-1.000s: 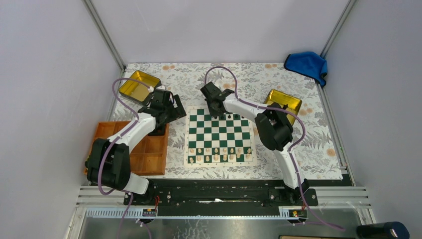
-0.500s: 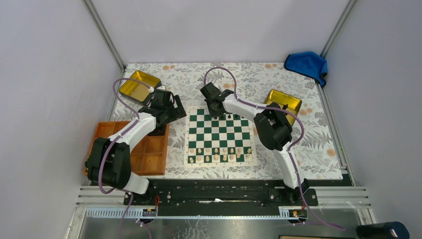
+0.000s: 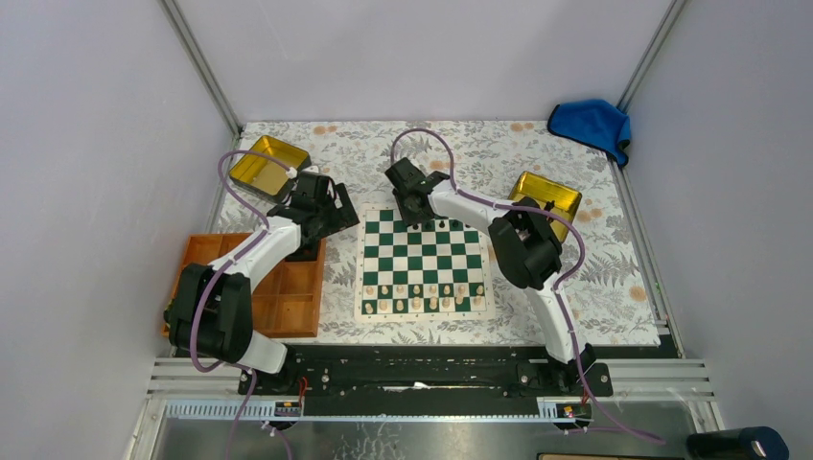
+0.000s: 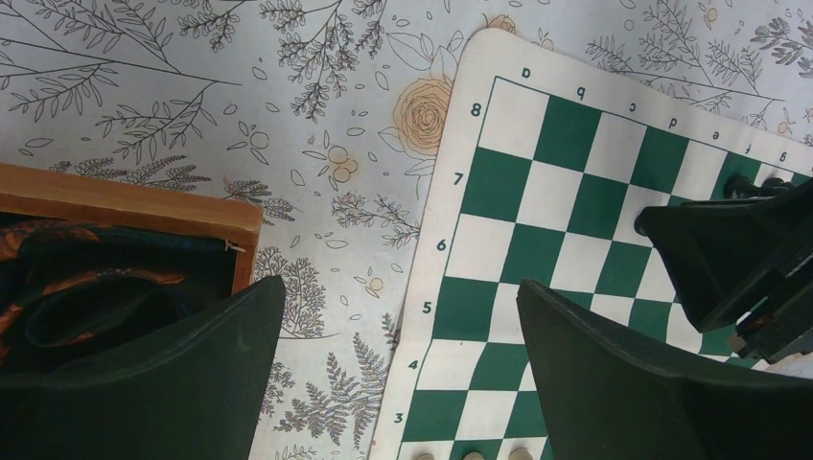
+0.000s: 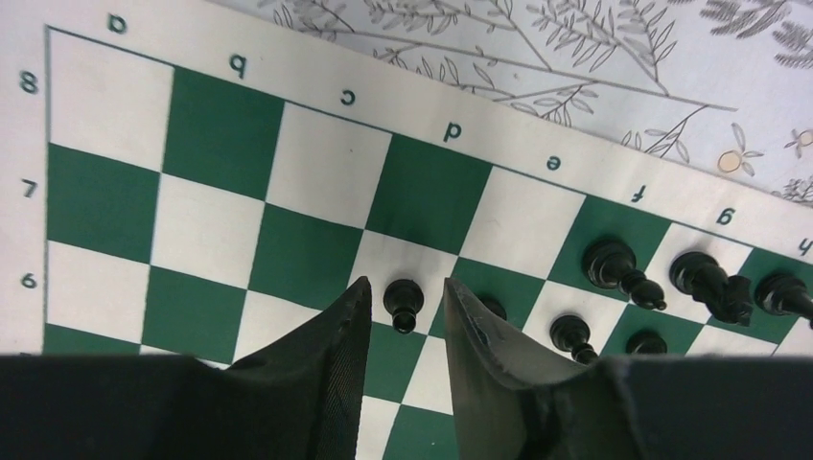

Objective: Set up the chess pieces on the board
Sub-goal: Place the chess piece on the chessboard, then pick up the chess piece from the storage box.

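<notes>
Pawn (image 5: 403,307) stands untouched inside open right end effector (image 5: 405,287); neighbouring pawn (image 5: 495,308) half hidden behind it. Left end effector (image 4: 400,287) open wide.

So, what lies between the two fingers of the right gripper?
One black pawn stands upright on the board between the fingers of the right gripper, with a small gap on each side. The right wrist view shows it.

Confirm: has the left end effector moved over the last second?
No. In the top view the left end effector sits at the same spot as before, between the gold tin and the far-left corner of the board.
</notes>
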You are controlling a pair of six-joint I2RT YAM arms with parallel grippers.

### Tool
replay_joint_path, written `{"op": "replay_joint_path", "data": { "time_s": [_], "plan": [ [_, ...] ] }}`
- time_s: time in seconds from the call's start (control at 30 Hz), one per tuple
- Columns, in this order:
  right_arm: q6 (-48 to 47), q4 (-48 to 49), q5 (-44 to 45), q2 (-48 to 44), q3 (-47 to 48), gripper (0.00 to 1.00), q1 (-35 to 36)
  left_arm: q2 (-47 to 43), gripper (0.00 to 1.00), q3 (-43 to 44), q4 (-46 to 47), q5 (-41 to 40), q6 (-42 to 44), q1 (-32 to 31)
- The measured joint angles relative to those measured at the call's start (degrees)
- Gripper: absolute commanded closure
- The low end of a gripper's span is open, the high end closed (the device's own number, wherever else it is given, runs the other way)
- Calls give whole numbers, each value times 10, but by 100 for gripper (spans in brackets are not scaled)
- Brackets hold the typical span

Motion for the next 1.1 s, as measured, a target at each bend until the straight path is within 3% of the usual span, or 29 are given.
{"op": "replay_joint_path", "data": {
  "time_s": [0.43,0.7,0.93,1.1],
  "plan": [
    [-26,-5,40,-7,50,60,0,0,1,8,2,-7,-1,1],
    [-29,-10,92,-110,49,60,-18,0,1,18,4,-30,-7,7],
    [0,19,137,-256,-78,59,-108,0,1,37,19,-46,-11,7],
    [23,23,141,-283,-165,59,-200,1,1,37,21,-47,-19,7]
  ]
}}
